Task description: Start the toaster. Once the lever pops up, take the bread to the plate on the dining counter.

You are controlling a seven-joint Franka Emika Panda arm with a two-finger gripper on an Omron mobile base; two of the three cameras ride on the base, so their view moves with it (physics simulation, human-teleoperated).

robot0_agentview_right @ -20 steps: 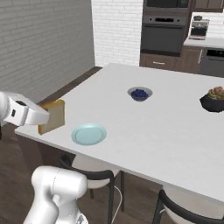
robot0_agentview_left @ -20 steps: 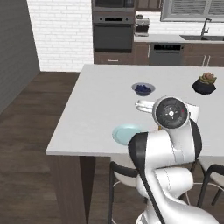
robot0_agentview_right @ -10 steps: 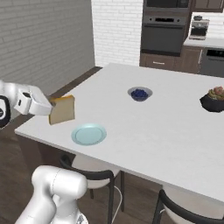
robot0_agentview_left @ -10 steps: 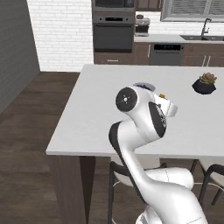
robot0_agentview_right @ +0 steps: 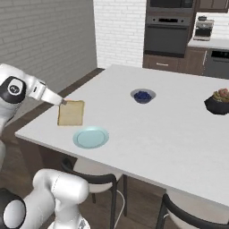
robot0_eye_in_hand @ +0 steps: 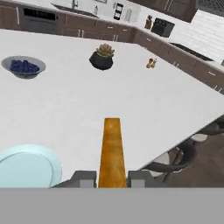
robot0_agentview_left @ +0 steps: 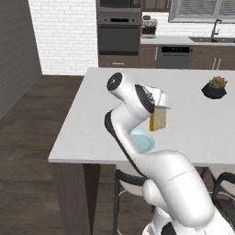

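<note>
My gripper (robot0_agentview_right: 63, 102) is shut on the bread (robot0_agentview_right: 70, 112), an orange-tan slice that hangs upright a little above the dining counter (robot0_agentview_right: 161, 134), near its front left corner. The pale blue plate (robot0_agentview_right: 91, 137) lies flat on the counter just right of and nearer than the slice. In the left base view the bread (robot0_agentview_left: 158, 120) hangs above the plate (robot0_agentview_left: 142, 141), which my arm partly hides. The hand view shows the bread (robot0_eye_in_hand: 112, 153) edge-on between my fingertips (robot0_eye_in_hand: 84, 178), with the plate (robot0_eye_in_hand: 26, 166) to its left. A small dark box on the far worktop looks like the toaster (robot0_eye_in_hand: 163, 27).
A pale grey bowl of dark blue berries (robot0_agentview_right: 142, 95) sits mid-counter and a black succulent pot (robot0_agentview_right: 218, 102) farther right. Two small shakers (robot0_eye_in_hand: 151, 63) stand near the counter's far edge. Dark stools (robot0_agentview_right: 100, 179) are tucked under the near edge. An oven (robot0_agentview_left: 118, 34) stands at the back wall.
The arm has swung the bread from above the counter's left part farther right over the counter, closer to the plate. The grip on the slice has stayed the same.
</note>
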